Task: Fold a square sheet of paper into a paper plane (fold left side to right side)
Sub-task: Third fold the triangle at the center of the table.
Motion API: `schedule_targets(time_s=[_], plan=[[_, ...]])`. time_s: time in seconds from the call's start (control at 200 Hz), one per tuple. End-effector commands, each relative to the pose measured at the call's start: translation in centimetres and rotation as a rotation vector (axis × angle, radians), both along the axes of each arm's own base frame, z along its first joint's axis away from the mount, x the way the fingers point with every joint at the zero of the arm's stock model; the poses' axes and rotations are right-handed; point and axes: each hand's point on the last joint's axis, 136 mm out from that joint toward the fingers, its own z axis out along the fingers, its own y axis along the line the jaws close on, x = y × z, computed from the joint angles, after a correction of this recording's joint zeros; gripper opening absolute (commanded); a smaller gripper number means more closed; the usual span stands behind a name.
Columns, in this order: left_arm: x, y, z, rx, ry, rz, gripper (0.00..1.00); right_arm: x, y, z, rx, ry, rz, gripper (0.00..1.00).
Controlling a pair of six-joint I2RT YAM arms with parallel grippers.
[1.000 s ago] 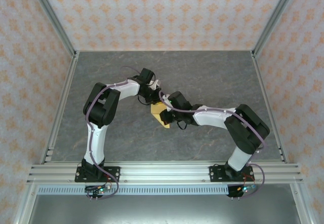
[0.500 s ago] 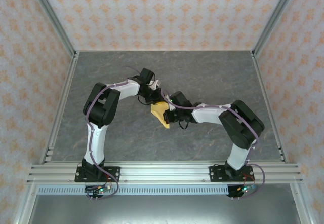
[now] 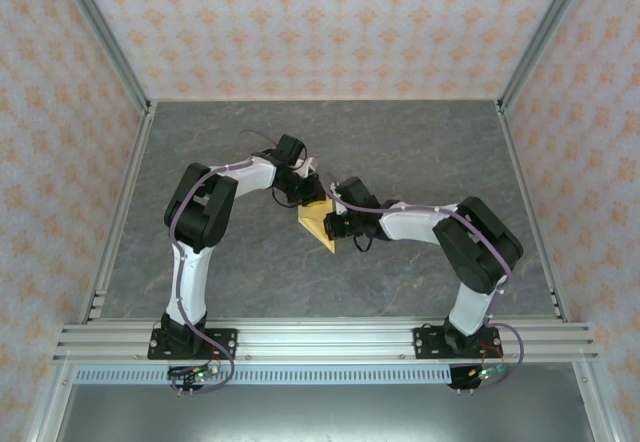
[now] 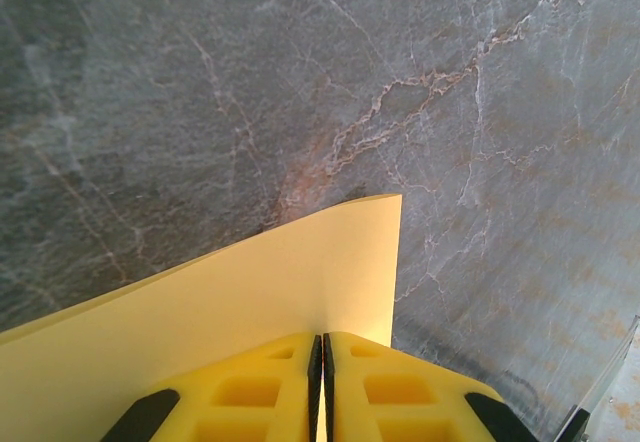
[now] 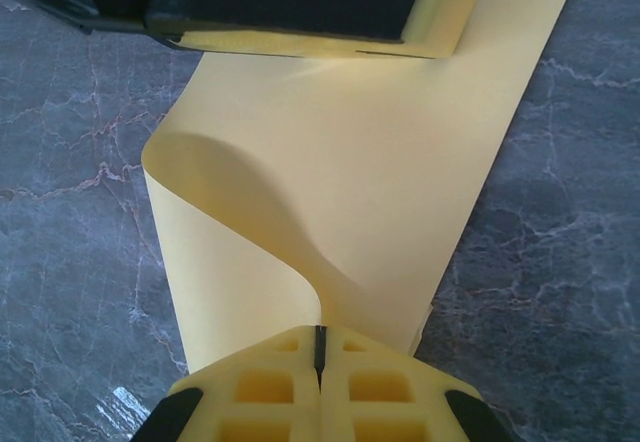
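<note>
Yellow-orange square sheet of paper (image 5: 330, 162) bows above the grey table (image 4: 200, 82); my left gripper (image 4: 322, 347) presses it down and my right gripper (image 5: 320, 340) pinches an edge, jaws clamped on it

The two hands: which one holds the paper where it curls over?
The right hand: the square sheet of paper bends into a loop right ahead of it. At the left hand the paper runs out flat to a corner.
</note>
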Motion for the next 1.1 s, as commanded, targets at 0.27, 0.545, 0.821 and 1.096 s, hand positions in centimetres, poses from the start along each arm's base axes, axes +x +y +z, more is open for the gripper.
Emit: schedule_targets(time_s=[0.27,0.545,0.821,1.096], plan=[[-1.56,0.95,-2.27,0.065,0.065,-0.005,0.12,1.27,-0.1,0.17,-0.021,-0.014,-0.037,0.0],[-1.56,0.93,-2.32,0.065,0.065,-0.006,0.12,1.15,-0.55,-0.29,-0.048,-0.011,-0.042,0.0],[-1.64,0.79,-2.32,0.065,0.067,-0.009,0.12,1.39,-0.51,-0.32,-0.048,-0.01,-0.053,0.0],[-1.67,0.76,-2.38,0.064,0.065,-0.01,0.12,1.38,-0.46,-0.47,-0.049,-0.006,-0.05,0.0]])
